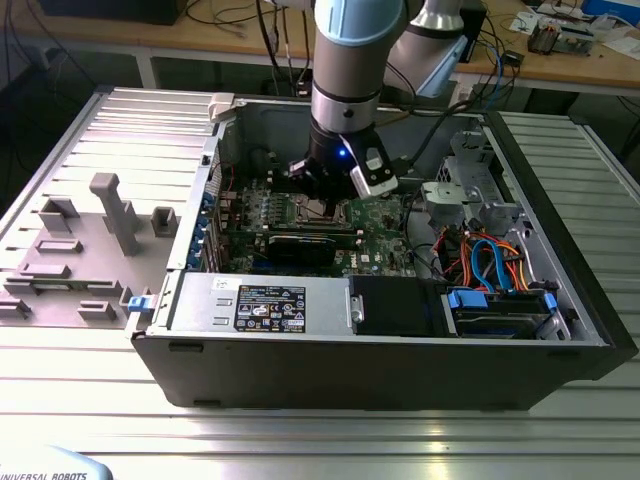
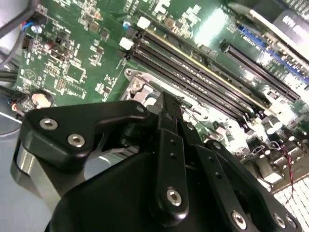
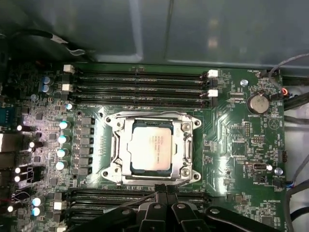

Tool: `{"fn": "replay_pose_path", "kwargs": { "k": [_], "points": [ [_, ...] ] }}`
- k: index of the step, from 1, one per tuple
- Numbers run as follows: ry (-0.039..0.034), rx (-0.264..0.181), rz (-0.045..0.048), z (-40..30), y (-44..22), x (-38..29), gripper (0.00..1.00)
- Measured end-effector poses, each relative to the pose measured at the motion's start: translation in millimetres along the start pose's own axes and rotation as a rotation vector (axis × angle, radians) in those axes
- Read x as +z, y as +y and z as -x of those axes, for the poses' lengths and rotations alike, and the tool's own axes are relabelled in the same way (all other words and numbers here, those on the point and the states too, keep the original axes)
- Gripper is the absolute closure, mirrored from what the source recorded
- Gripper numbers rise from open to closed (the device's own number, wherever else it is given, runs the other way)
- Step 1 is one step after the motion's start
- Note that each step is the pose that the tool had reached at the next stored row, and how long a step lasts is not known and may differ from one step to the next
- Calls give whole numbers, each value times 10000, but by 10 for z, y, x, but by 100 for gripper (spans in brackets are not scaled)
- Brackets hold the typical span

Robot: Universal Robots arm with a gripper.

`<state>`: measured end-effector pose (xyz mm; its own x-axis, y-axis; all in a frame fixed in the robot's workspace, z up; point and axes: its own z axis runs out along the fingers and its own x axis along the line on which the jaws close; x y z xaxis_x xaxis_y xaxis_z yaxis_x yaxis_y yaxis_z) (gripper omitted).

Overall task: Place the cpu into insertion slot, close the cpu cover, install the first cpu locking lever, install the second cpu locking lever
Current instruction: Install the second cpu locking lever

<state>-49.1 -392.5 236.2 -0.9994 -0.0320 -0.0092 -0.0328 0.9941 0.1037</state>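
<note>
In the first wrist view the cpu (image 3: 152, 147), a flat square chip with a dull silver top, lies in the insertion slot (image 3: 112, 170) on the green board. The cpu cover (image 3: 183, 145) lies flat around it, so the chip shows through its window. My gripper (image 3: 161, 190) is at the socket's edge with its two black fingers pressed together, and a thin metal rod (image 3: 133, 200) runs away from their tips. In the second wrist view the gripper (image 2: 170, 99) points down beside the socket's silver corner (image 2: 137, 86). In the exterior view the gripper (image 1: 322, 198) hangs low over the board inside the open computer case.
Long black memory slots (image 3: 140, 82) run on both sides of the socket. A coin battery (image 3: 257, 102) and a row of capacitors (image 3: 63, 140) sit nearby. A black graphics card (image 1: 300, 247), a power supply (image 1: 260, 302) and coloured cables (image 1: 490, 262) crowd the case.
</note>
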Motion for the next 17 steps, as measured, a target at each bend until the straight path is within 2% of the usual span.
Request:
{"fn": "replay_pose_path", "kwargs": {
  "k": [1, 3, 4, 5, 6, 9, 13, 17],
  "points": [
    [34, 2, -2, -32, -3, 12, 89],
    [97, 10, -1, -143, -4, 57, 89],
    [114, 11, 0, -206, -5, 81, 89],
    [120, 12, 2, -235, -5, 94, 89],
    [123, 14, 2, -253, -6, 107, 89],
    [140, 14, 80, -285, -36, 132, 89],
    [149, 15, 153, -318, -101, 128, 89],
    [148, 15, 228, -379, -117, 130, 89]
  ]
}}
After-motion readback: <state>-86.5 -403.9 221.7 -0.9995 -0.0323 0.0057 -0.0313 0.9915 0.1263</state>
